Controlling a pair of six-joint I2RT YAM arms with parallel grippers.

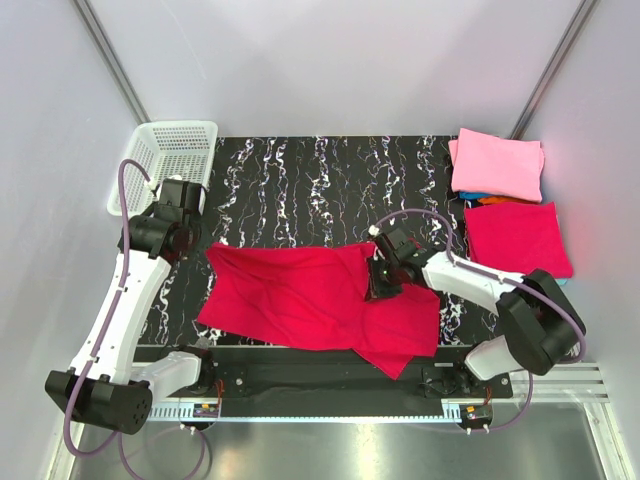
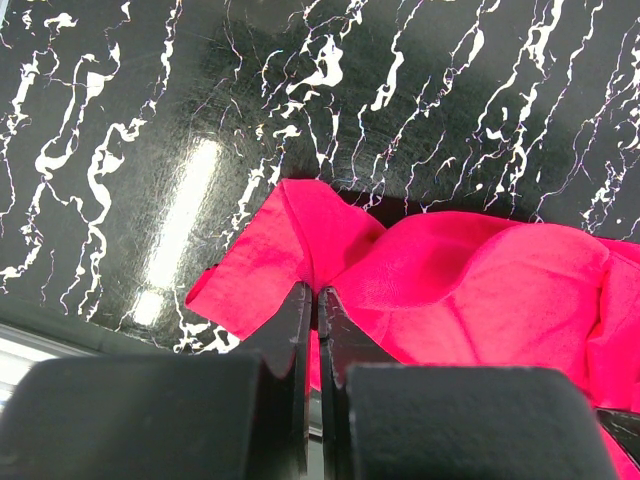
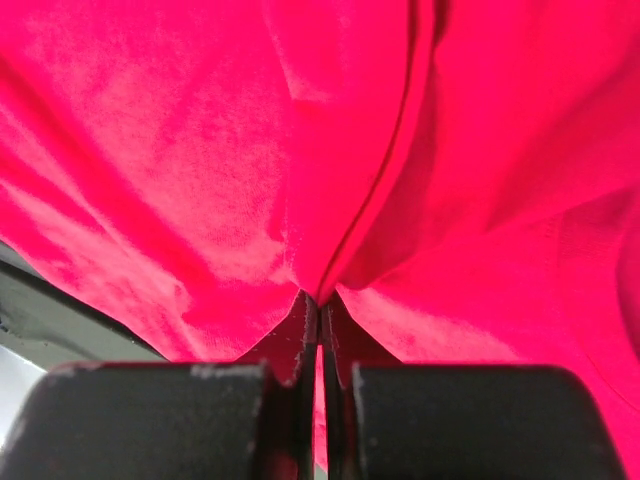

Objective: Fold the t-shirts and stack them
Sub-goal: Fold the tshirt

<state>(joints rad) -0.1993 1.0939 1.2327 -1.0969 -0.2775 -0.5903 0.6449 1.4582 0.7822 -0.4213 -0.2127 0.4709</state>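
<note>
Red t-shirt (image 1: 290, 295), prob. tight in both claws (image 2: 315, 292) (image 3: 319, 300)

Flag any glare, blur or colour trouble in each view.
Top external: even soft light, sharp, no glare on the red t-shirt. Left wrist: a bright glare streak on the glossy table; left gripper underexposed, nearly black. Right wrist: the shirt fills the frame, heavily saturated, folds soft; right gripper equally dark.

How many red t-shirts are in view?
2: the spread red t-shirt mid-table, pinched by the left end effector and right end effector; the folded red t-shirt at the right edge. More may be hidden.
</note>
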